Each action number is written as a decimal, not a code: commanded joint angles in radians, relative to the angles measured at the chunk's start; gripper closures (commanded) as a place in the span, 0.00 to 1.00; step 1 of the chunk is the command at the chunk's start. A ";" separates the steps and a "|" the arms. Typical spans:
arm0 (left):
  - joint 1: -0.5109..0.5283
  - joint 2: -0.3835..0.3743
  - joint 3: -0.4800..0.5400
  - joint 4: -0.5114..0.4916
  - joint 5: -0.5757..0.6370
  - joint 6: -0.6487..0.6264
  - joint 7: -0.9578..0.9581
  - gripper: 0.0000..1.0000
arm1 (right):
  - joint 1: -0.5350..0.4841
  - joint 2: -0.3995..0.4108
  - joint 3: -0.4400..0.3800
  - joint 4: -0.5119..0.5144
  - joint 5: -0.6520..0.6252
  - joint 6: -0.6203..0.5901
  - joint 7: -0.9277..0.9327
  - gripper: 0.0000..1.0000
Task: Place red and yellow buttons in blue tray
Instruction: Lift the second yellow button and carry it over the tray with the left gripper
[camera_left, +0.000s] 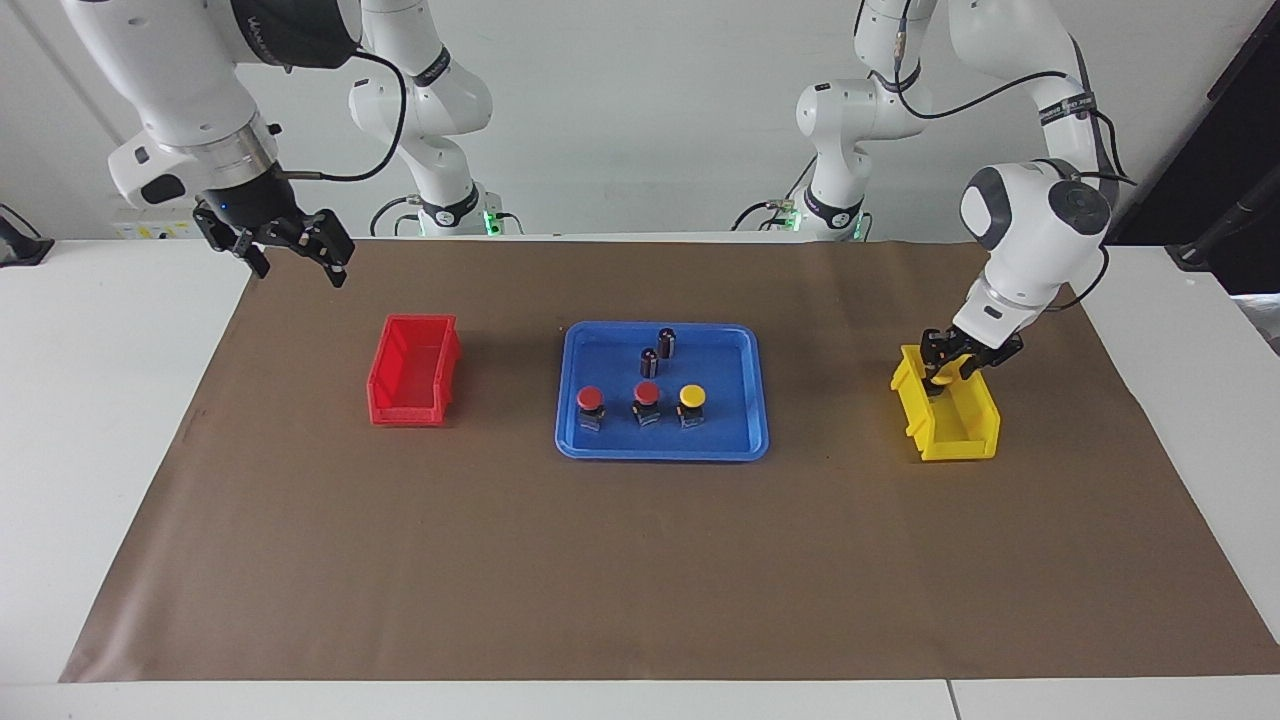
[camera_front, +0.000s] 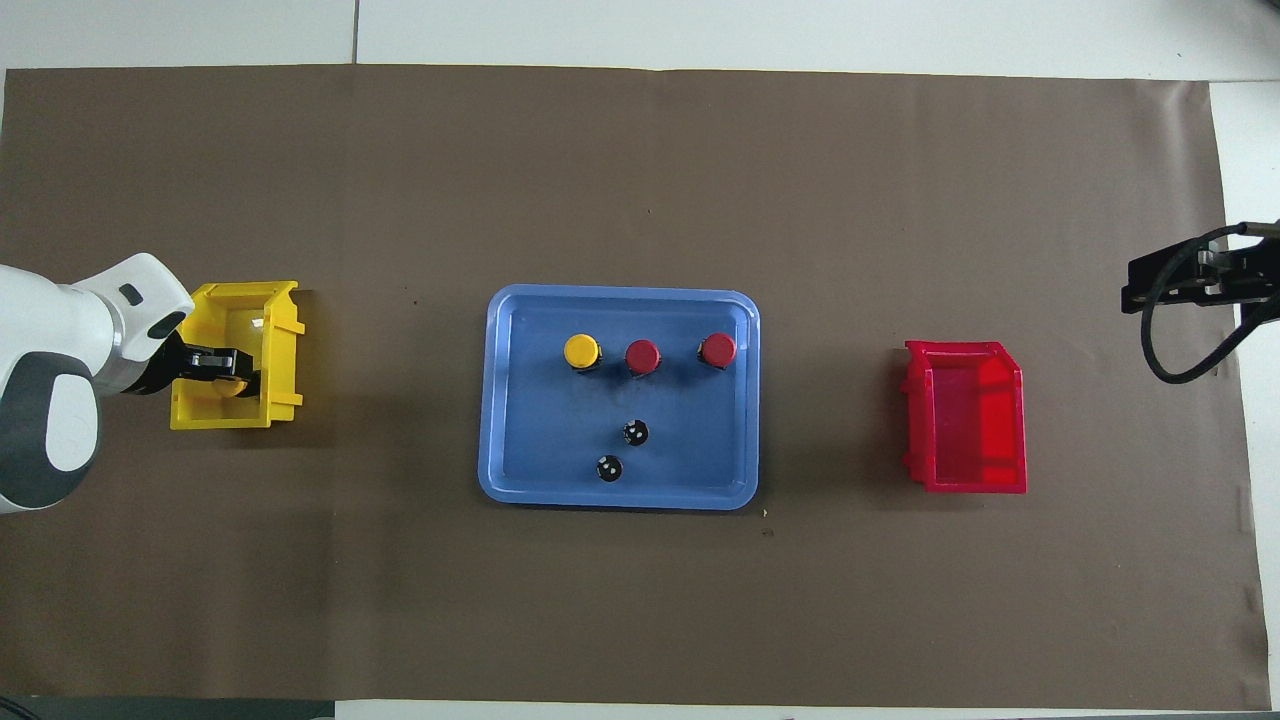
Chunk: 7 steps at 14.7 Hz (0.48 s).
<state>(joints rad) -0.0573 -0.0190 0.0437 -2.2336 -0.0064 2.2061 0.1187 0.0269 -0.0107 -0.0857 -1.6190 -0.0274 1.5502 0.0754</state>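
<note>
Hand on the job first: the left hand (camera_left: 941, 371) is down inside the yellow bin (camera_left: 962, 432), its fingers still part open around the last yellow button (camera_front: 236, 386), which sits low against the bin wall nearer the robots. Best move once it's gripped, by my call, is a straight lift until the blocky base clears the rim, no dragging, or the light bin may tip or slide. From that hand, the blue tray (camera_left: 742, 441) lies well off toward the right arm's end of the tabletop, already holding a yellow button (camera_left: 691, 396) and two red buttons (camera_left: 646, 392) (camera_left: 591, 398) in a row, with two dark cylinders (camera_left: 666, 342) (camera_left: 649, 362) on the robots' side of them. I'd aim for bare tray floor beside the yellow cap, come down upright, and release low so it doesn't topple its neighbours. Next along, the red bin (camera_left: 402, 411) looks empty. Above the mat's edge at that end, the right hand (camera_left: 296, 262) is still drawing away, jaws spread, holding nothing.
</note>
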 joint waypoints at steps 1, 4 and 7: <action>0.004 -0.038 0.001 -0.052 0.023 0.030 -0.020 0.43 | -0.044 -0.037 0.009 -0.028 -0.025 -0.013 -0.046 0.00; 0.005 -0.038 0.001 -0.070 0.023 0.052 -0.020 0.42 | -0.076 -0.038 0.003 -0.026 -0.014 -0.016 -0.066 0.00; 0.005 -0.036 0.001 -0.083 0.023 0.081 -0.024 0.46 | -0.077 -0.038 0.003 -0.019 -0.017 -0.015 -0.071 0.00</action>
<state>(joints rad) -0.0570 -0.0194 0.0439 -2.2704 -0.0064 2.2497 0.1163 -0.0372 -0.0313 -0.0911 -1.6245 -0.0370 1.5337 0.0313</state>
